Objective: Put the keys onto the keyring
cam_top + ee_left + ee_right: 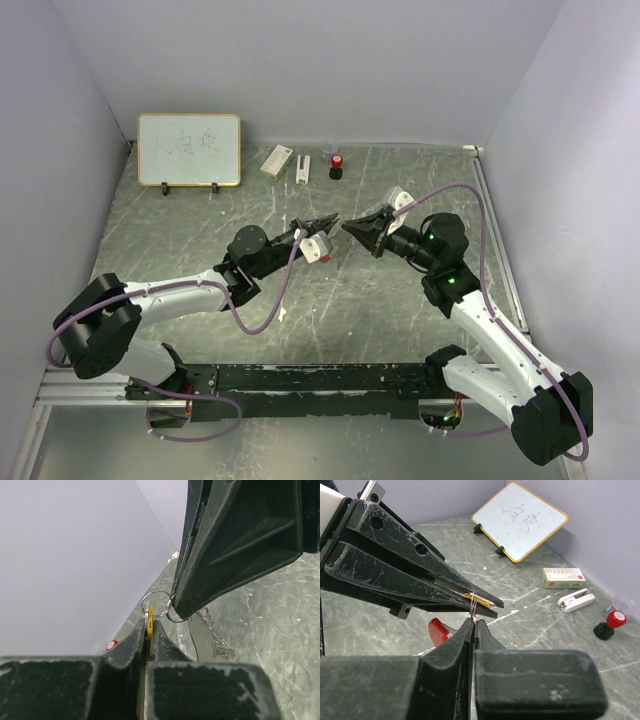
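Observation:
Both grippers meet tip to tip above the middle of the table. My left gripper [334, 222] [150, 626] is shut on a tan-gold key [149, 616] [479, 599], whose head sticks out past the fingertips with a thin silver ring [156, 603] at it. My right gripper [347, 227] [474, 622] is shut on a silver ring [474, 609] of the keyring. The keyring's chain [216, 639] dangles below the right gripper's fingers [240, 540]. Its red tag [438, 632] hangs under the left gripper's fingers [405, 575].
A small whiteboard [189, 149] [520, 520] stands at the back left. Along the back wall lie a white box with a red mark [277, 160] [563, 577], a white clip-like piece [302, 168] [576, 600] and a red-and-black cylinder [337, 165] [609, 624].

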Controlling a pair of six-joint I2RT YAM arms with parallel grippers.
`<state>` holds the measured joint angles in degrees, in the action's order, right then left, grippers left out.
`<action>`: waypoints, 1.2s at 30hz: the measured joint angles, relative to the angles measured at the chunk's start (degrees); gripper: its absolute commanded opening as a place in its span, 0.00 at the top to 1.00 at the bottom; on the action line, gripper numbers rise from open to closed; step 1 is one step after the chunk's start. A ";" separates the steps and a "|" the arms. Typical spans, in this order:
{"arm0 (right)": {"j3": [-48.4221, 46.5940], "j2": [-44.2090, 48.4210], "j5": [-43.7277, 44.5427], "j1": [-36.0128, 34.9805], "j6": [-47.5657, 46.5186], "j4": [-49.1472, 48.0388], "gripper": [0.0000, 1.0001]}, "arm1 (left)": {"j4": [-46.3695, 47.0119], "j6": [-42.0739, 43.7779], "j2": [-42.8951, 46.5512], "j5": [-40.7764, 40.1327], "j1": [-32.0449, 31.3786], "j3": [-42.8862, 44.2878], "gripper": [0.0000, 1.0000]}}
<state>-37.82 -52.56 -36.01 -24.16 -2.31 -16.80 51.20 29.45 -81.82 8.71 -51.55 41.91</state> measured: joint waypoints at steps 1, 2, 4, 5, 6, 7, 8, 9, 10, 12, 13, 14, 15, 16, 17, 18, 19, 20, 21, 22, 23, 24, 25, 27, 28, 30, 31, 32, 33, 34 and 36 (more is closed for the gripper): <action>0.00 -0.04 0.00 0.00 0.02 0.09 1.00 | -0.28 0.13 0.15 0.00 -0.02 0.00 0.93; -0.02 -0.09 0.00 0.00 0.02 0.24 1.00 | -0.66 0.24 0.31 -0.02 -0.04 0.00 0.93; -0.50 -0.44 -0.04 0.00 0.02 0.94 1.00 | -1.11 0.50 0.50 -0.15 -0.04 0.00 0.93; -1.07 -0.85 -0.04 0.00 0.00 1.57 1.00 | -1.46 0.70 0.63 -0.35 -0.04 0.00 0.93; -1.73 -1.40 -0.07 0.00 0.00 2.16 1.00 | -1.70 0.92 0.76 -0.57 -0.04 0.02 0.93; -2.49 -1.90 -0.11 0.00 -0.04 2.95 1.00 | -1.84 1.16 0.92 -0.72 -0.04 0.02 0.93; -3.39 -2.47 -0.22 0.00 -0.07 3.80 1.00 | -2.10 1.51 1.16 -0.83 -0.04 0.04 0.93; -4.44 -3.08 -0.31 0.00 -0.07 4.92 1.00 | -2.43 1.90 1.31 -0.98 -0.04 0.11 0.93; -5.38 -3.65 -0.35 0.00 -0.11 5.90 1.00 | -3.19 2.38 1.46 -1.20 -0.04 0.48 0.93; -8.22 -5.42 -0.55 0.00 -0.26 8.98 1.00 | -4.07 3.06 1.57 -1.64 -0.04 1.03 0.93; -9.20 -6.10 -0.61 0.00 -0.31 9.99 1.00 | -4.68 3.45 1.57 -1.92 -0.04 1.51 0.93; -10.60 -6.99 -0.72 0.00 -0.37 11.65 1.00 | -5.38 3.93 1.60 -2.19 -0.04 2.05 0.93; -11.74 -7.76 -0.81 0.00 -0.48 12.92 1.00 | -6.21 4.46 1.57 -2.56 -0.02 2.64 0.93; -12.68 -8.35 -0.83 0.00 -0.59 14.03 1.00 | -6.95 4.81 1.60 -2.82 0.00 3.06 0.93; -14.05 -9.16 -0.87 0.00 -0.81 15.87 1.00 | -7.91 5.25 1.60 -3.06 0.02 3.54 0.93; -15.56 -10.03 -0.87 0.00 -1.16 17.92 1.00 | -8.44 5.62 1.60 -3.28 0.07 3.82 0.93; -16.22 -10.43 -0.87 0.00 -1.36 18.82 1.00 | -9.33 5.99 1.60 -3.54 0.09 4.22 0.93; -17.44 -11.15 -0.90 0.00 -1.64 20.72 1.00 | -10.21 6.34 1.57 -3.72 0.09 4.61 0.93; -18.86 -11.98 -0.87 0.00 -1.97 22.73 1.00 | -11.02 6.75 1.60 -4.00 0.11 4.92 0.93; -20.13 -12.74 -0.83 0.00 -2.25 24.41 1.00 | -11.91 7.21 1.60 -4.26 0.13 5.25 0.93; -21.51 -13.64 -0.74 0.00 -2.62 26.23 1.00 | -12.50 7.56 1.60 -4.59 0.15 5.46 0.93; -22.71 -14.43 -0.70 0.00 -2.86 27.89 1.00 | -13.11 7.78 1.62 -4.70 0.24 5.62 0.93; -23.65 -15.15 -0.68 0.00 -3.04 29.42 1.00 | -13.73 8.07 1.66 -4.79 0.28 5.64 0.93; -24.92 -16.37 -0.70 0.00 -3.19 31.85 1.00 | -14.80 8.31 1.68 -4.90 0.31 5.64 0.93; -25.46 -17.07 -0.70 0.00 -3.28 32.96 1.00 | -15.43 8.41 1.68 -4.96 0.33 5.64 0.93; -25.97 -18.25 -0.90 0.00 -3.32 34.23 1.00 | -16.83 8.48 1.68 -5.05 0.39 5.64 0.93; -26.16 -18.86 -0.98 0.00 -3.30 34.77 1.00 | -17.44 8.46 1.68 -5.09 0.42 5.64 0.93; -26.25 -19.32 -1.16 0.00 -3.28 35.01 1.00 | -17.90 8.39 1.68 -5.14 0.44 5.62 0.93; -26.36 -19.82 -1.42 0.00 -3.30 35.17 1.00 | -18.29 8.20 1.68 -5.20 0.50 5.60 0.93; -26.47 -20.37 -1.77 0.00 -3.28 35.19 1.00 | -18.56 7.98 1.68 -5.31 0.52 5.53 0.93; -26.69 -21.29 -2.34 0.04 -3.26 35.17 1.00 | -18.62 7.32 1.68 -5.35 0.72 5.27 0.93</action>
<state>-64.51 -73.84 -38.35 -24.12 -5.56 18.37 32.58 36.77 -80.14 3.36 -50.83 47.18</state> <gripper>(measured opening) 0.009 0.097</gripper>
